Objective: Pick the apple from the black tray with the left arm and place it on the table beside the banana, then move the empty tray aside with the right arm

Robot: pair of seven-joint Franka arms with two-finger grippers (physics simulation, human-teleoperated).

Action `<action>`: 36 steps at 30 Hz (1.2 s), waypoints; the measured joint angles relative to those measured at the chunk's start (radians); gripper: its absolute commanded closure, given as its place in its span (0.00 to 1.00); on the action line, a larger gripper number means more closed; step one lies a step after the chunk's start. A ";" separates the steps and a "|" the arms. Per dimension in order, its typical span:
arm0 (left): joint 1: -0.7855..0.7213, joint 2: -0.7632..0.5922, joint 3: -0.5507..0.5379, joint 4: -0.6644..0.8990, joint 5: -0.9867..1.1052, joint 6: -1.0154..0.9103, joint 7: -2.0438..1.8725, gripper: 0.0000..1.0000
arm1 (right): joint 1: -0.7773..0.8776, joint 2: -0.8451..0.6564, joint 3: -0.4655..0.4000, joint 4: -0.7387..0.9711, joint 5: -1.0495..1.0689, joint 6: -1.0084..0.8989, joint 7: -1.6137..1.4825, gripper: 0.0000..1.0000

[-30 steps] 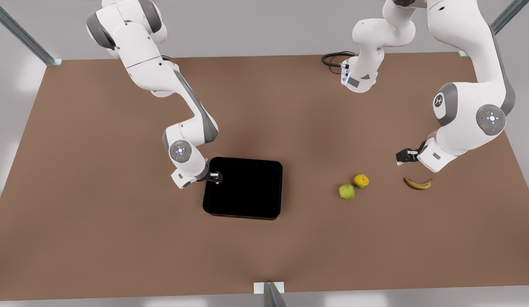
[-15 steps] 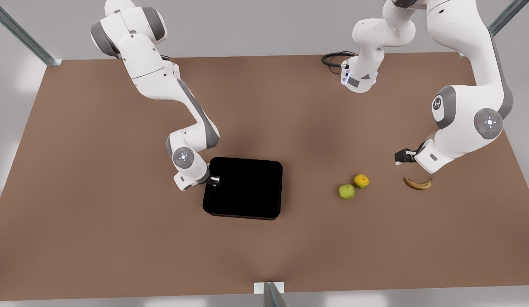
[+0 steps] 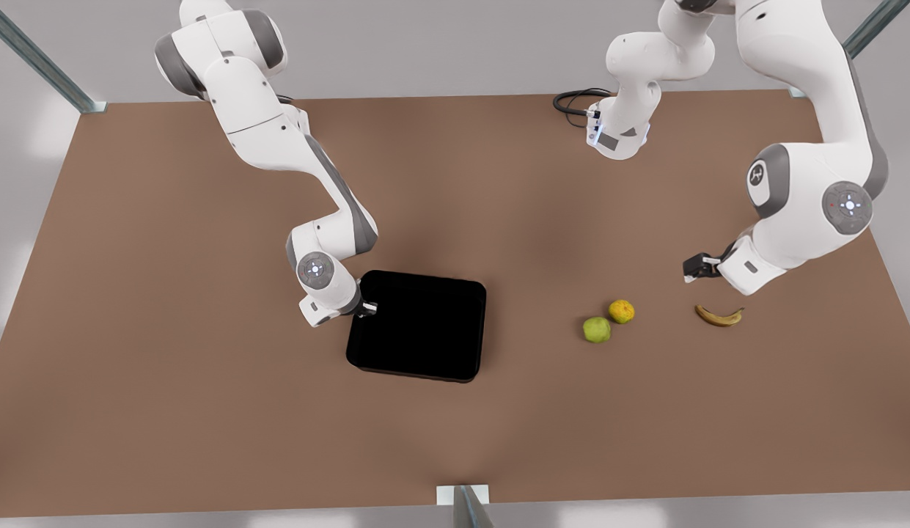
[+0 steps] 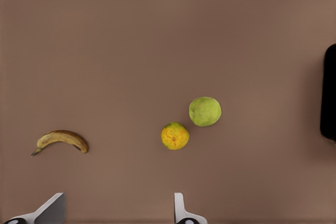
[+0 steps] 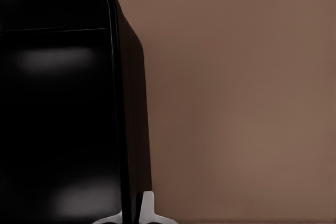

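Observation:
The black tray (image 3: 418,326) lies empty on the brown table (image 3: 169,293). At the side of it toward the front view's left, my right gripper (image 3: 368,308) is shut on the rim; the right wrist view has one fingertip (image 5: 147,208) outside the tray's wall (image 5: 131,103). The apple (image 3: 596,329) rests on the table close to an orange fruit (image 3: 621,311), with the banana (image 3: 718,316) farther toward the front view's right. My left gripper (image 3: 694,268) hovers open above and behind the banana. Its wrist view looks down on the apple (image 4: 205,111), the banana (image 4: 60,139) and the tray's edge (image 4: 329,98).
The orange fruit (image 4: 175,136) sits between apple and banana. A black cable (image 3: 572,103) loops at the table's far edge beside an arm base. A metal post (image 3: 462,506) stands at the near edge. Bare tabletop stretches to the front view's left of the tray.
The tray's gripped side has shifted slightly toward the front view's left and it has turned a little. The left gripper has barely moved.

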 measured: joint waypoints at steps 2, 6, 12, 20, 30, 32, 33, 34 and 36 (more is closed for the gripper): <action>0.000 -0.005 0.000 0.000 0.000 0.000 0.002 0.00 | -0.005 -0.007 0.000 0.001 0.002 -0.004 -0.006 0.84; 0.000 -0.006 0.000 0.001 0.000 -0.001 0.005 0.00 | -0.020 -0.055 -0.001 0.006 0.005 -0.034 -0.023 0.85; 0.000 -0.014 -0.001 0.007 0.000 -0.001 -0.001 0.00 | -0.090 -0.226 -0.012 0.012 -0.002 -0.166 -0.079 0.86; -0.001 -0.014 -0.001 0.007 0.000 -0.001 -0.009 0.00 | -0.264 -0.326 -0.026 0.008 -0.006 -0.359 -0.239 0.86; -0.007 -0.009 -0.009 0.013 0.001 -0.005 -0.028 0.00 | -0.603 -0.324 -0.033 0.047 0.068 -0.491 -0.575 0.86; -0.014 0.003 -0.010 0.047 0.002 -0.009 -0.032 0.00 | -0.633 -0.303 -0.031 0.052 0.102 -0.501 -0.649 0.86; -0.014 0.008 -0.011 0.056 0.002 -0.010 -0.034 0.00 | -0.645 -0.290 -0.030 0.053 0.118 -0.504 -0.685 0.86; -0.013 0.012 -0.011 0.061 0.002 -0.010 -0.036 0.00 | -0.658 -0.275 -0.029 0.053 0.134 -0.505 -0.720 0.86; -0.011 0.018 -0.011 0.065 0.003 -0.011 -0.039 0.00 | -0.673 -0.244 -0.027 0.054 0.156 -0.498 -0.788 0.86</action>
